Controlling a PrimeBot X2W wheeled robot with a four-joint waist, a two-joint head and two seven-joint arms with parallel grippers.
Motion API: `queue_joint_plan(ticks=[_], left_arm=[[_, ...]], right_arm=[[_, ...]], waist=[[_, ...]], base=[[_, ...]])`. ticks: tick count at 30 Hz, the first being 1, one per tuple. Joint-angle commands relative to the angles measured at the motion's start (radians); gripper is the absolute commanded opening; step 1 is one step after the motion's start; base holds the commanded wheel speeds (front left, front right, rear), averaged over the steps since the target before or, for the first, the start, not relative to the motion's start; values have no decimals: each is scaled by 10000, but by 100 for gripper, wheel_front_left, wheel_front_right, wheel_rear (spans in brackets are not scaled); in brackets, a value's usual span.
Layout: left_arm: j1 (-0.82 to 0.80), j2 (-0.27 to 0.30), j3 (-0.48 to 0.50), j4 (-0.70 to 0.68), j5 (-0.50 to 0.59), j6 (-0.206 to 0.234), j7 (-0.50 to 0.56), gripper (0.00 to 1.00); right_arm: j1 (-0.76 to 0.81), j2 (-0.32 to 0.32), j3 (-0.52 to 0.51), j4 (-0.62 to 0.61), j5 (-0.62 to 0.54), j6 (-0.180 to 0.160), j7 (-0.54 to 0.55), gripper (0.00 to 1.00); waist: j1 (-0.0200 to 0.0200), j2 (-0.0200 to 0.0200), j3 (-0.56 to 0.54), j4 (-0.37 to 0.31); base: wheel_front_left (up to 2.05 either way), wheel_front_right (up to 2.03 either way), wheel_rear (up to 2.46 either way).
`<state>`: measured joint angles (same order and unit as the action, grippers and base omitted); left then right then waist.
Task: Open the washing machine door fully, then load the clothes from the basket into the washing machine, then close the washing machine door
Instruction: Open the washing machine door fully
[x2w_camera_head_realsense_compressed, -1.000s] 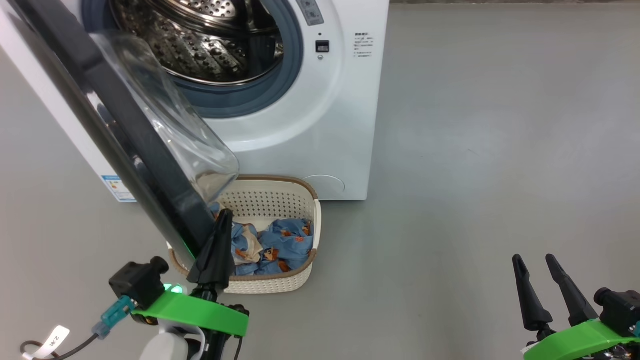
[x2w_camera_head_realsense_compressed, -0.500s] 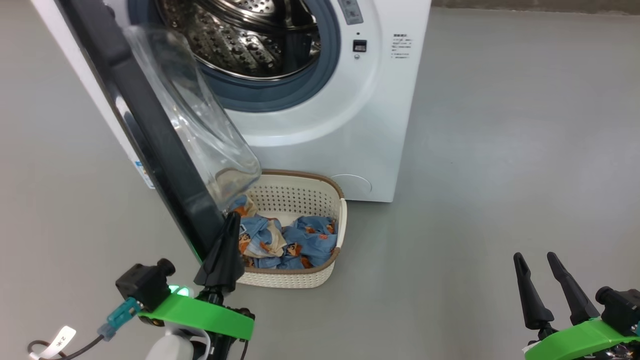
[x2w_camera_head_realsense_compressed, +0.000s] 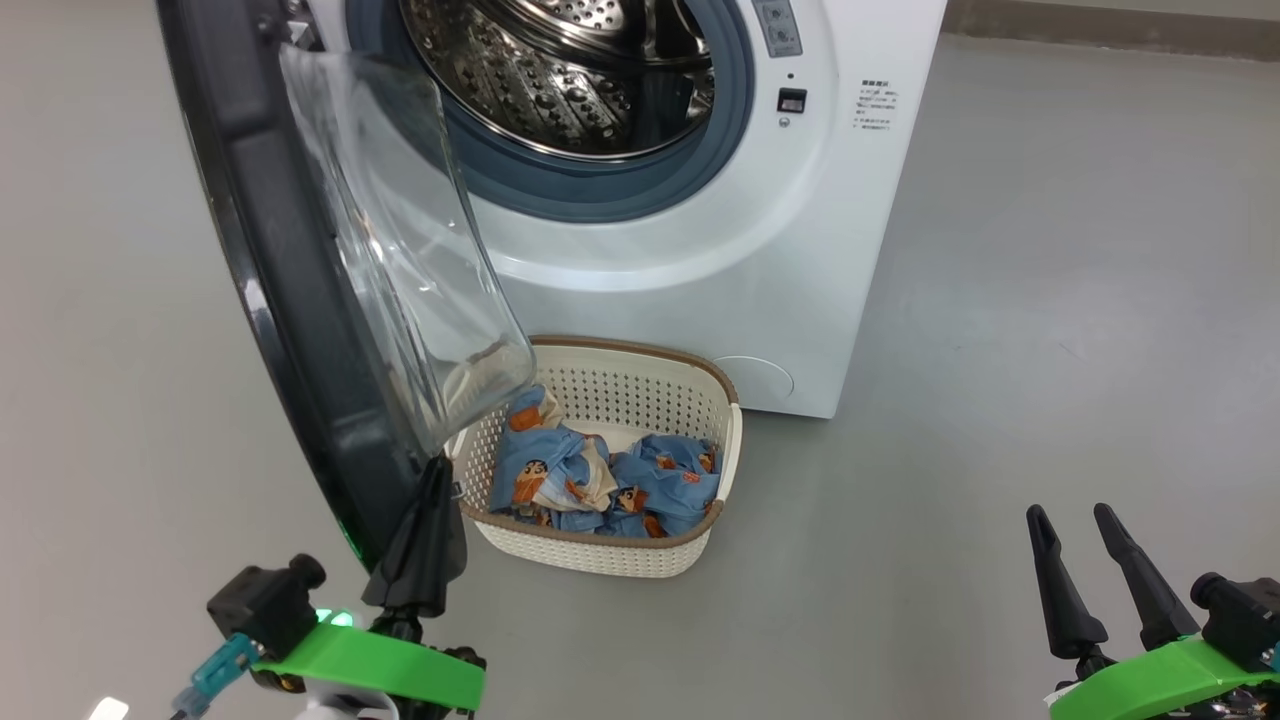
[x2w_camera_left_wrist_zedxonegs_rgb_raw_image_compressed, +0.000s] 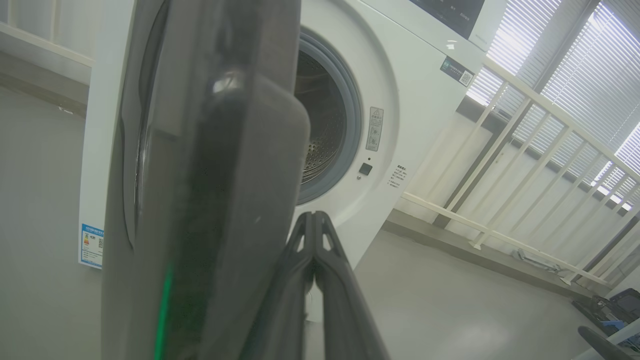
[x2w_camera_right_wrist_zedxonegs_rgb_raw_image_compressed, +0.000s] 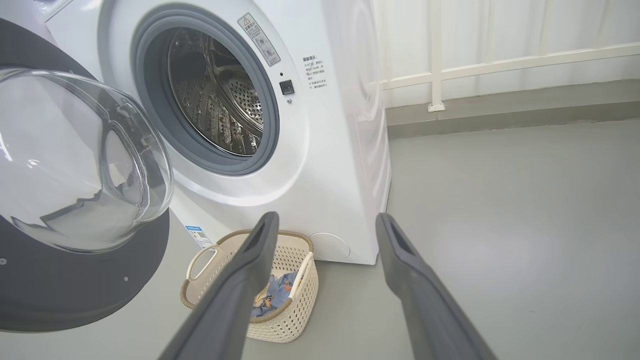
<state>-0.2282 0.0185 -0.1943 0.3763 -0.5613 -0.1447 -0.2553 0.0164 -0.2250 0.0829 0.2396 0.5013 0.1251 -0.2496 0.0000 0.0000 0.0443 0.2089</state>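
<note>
while the washing machine door (x2w_camera_head_realsense_compressed: 285, 300) stood swung out to the left of the opening, nearly edge-on to the head camera, its clear glass bowl (x2w_camera_head_realsense_compressed: 410, 260) bulged to the right and overhung the left end of the basket (x2w_camera_head_realsense_compressed: 600, 555). the left gripper (x2w_camera_head_realsense_compressed: 437, 466) was pinched fully closed with nothing between its fingers. its tip sat at the lower edge of the door's black rim, on the inner side, though whether it pressed the rim could not be told. in the left wrist view the same closed pair (x2w_camera_left_wrist_zedxonegs_rgb_raw_image_compressed: 314, 216) rose just right of the blurred dark door edge. the basket sat on the grey floor (x2w_camera_head_realsense_compressed: 1000, 350) just in front of the washing machine (x2w_camera_head_realsense_compressed: 700, 300), below its open mouth. the clothes (x2w_camera_head_realsense_compressed: 600, 475) lay heaped in the basket's bottom, blue with orange figures and a cream patch. the steel drum (x2w_camera_head_realsense_compressed: 570, 70) showed through the mouth, ringed by the grey gasket (x2w_camera_head_realsense_compressed: 600, 195). the right gripper (x2w_camera_head_realsense_compressed: 1068, 512) hung low at the right over bare floor, well apart from basket and machine, its fingers spread wide and empty. the right wrist view showed that gripper (x2w_camera_right_wrist_zedxonegs_rgb_raw_image_compressed: 326, 220) pointed toward the machine's lower front.
</note>
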Motion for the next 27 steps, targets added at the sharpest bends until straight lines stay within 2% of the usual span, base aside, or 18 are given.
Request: queue_joint_plan(ticks=[1, 17, 27], left_arm=[[15, 317, 565, -179, 92, 140, -65, 0], [413, 320, 1847, -268, 696, 140, -65, 0], [122, 561, 2697, -116, 761, 140, -65, 0]], right_arm=[[-138, -217, 125, -235, -35, 56, -122, 100], [81, -156, 118, -244, -153, 56, -122, 100], [-53, -212, 125, -294, -272, 56, -122, 100]], waist=[[0, 0, -74, 87], [0, 0, -197, 484], [0, 0, 109, 741]], base=[[0, 0, 0], [0, 0, 0], [0, 0, 0]])
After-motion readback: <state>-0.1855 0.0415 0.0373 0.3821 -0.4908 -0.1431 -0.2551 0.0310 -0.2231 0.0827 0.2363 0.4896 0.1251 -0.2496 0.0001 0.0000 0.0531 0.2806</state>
